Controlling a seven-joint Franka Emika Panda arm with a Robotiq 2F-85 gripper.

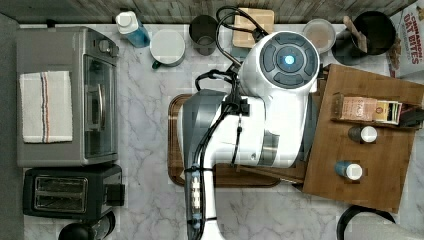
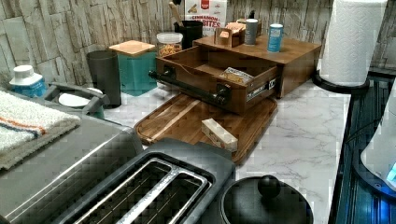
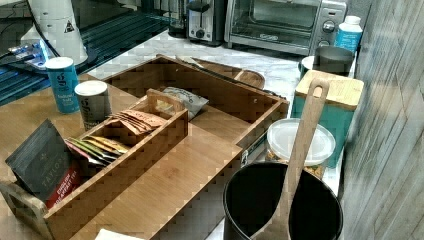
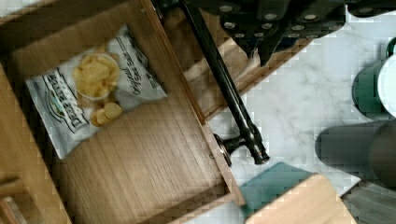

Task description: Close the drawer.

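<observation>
White marble-patterned countertop [image 2: 303,126] backed by a grey stone-look wall [image 2: 56,28]. The medium-brown wooden drawer with long black bar handle [image 2: 212,74] stands pulled out from the flat wooden cabinet [image 2: 299,58], overhanging the dark-brown rounded wooden tray [image 2: 187,122]; a chip bag [image 4: 95,88] lies inside. In the wrist view the black gripper [image 4: 261,49] sits just outside the handle; whether its jaws are apart or together cannot be told.

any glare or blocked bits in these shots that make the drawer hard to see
Top view: the robot arm covers most of the drawer. Left view: the drawer shows open and evenly lit, no glare, with the toaster large in the foreground. Right view: mild sheen on the cabinet top. Wrist view: the chip bag inside is readable, and the dark claw sits in shadow over the black handle.
</observation>
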